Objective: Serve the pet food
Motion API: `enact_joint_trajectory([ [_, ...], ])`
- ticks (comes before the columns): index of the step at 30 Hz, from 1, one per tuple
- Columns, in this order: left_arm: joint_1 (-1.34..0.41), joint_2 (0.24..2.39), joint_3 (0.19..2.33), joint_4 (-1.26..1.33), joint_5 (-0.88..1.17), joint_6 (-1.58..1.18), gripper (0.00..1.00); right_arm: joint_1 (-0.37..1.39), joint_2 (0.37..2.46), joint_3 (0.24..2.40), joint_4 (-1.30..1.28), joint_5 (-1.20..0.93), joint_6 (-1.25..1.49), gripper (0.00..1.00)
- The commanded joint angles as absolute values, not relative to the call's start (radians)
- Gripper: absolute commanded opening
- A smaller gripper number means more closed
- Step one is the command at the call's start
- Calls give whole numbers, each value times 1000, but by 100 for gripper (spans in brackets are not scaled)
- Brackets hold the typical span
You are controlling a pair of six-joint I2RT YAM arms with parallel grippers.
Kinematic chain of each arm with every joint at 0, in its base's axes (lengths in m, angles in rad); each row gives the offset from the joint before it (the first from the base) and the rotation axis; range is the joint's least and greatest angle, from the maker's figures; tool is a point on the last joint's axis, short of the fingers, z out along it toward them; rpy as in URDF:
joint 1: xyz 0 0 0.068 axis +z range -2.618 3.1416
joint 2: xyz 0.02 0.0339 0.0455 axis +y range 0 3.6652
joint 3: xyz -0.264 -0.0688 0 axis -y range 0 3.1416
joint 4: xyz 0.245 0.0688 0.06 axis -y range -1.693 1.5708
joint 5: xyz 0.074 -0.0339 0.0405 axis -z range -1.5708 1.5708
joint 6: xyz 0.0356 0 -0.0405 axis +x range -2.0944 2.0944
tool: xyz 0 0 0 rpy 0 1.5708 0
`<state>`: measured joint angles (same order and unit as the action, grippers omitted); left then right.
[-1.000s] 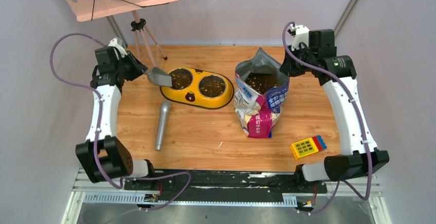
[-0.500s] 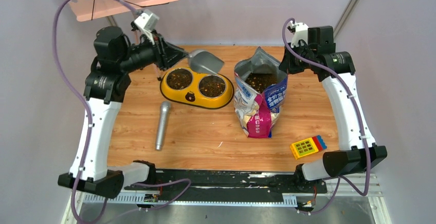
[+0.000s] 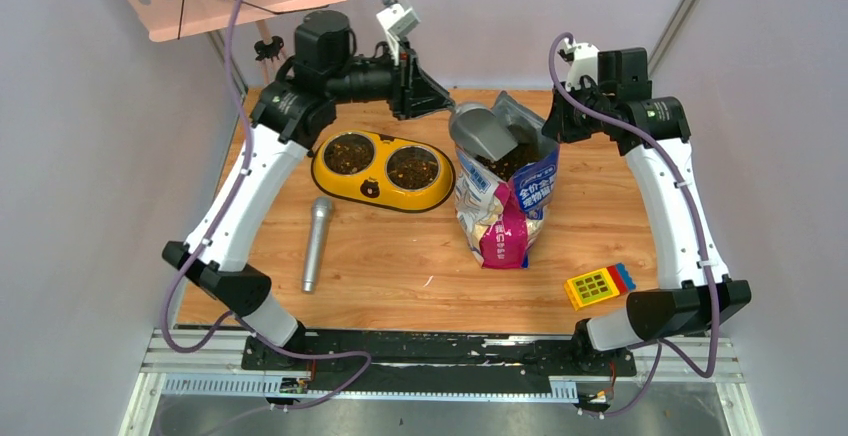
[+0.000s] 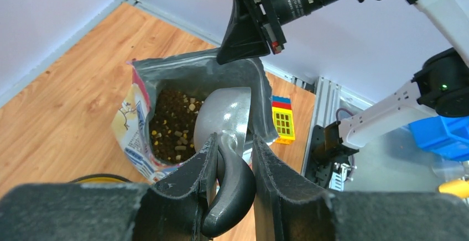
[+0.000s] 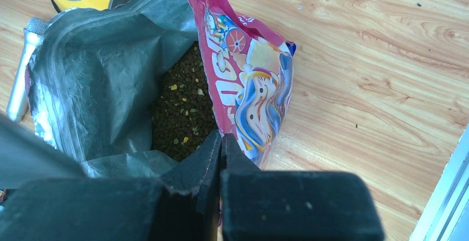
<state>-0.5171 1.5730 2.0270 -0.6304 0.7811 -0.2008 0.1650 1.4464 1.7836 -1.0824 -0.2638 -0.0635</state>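
The left pincer point(image 4: 233, 144) was clamped on the handle of the grey scoop point(image 3: 482, 134), whose bowl sat at the open mouth of the bag point(image 3: 505, 211) standing on the wooden surface point(image 3: 400, 256). The right pincer point(image 5: 221, 141) was pinched closed on the bag's rim. The pet food point(image 5: 185, 114) lay inside the bag, with more in both bowls of the yellow feeder point(image 3: 378, 188) just beside it.

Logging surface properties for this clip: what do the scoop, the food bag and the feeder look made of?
The scoop: probably metal, grey with soft sheen. The bag: glossy printed film, silvery foil-like lining, creased. The feeder: smooth yellow plastic by its look; bowl rims shine like steel.
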Motion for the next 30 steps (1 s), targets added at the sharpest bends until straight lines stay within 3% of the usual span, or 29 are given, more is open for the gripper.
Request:
enact_joint_trajectory([
  [1, -578, 1646, 2096, -565, 651, -226, 0, 164, 1427, 1883, -955, -315, -42, 0],
  [9, -673, 1780, 2182, -698, 354, -163, 0, 165, 1432, 1886, -956, -339, -34, 0],
  [30, -864, 1955, 2158, -772, -96, -185, 0, 165, 1425, 1867, -955, -347, -27, 0],
])
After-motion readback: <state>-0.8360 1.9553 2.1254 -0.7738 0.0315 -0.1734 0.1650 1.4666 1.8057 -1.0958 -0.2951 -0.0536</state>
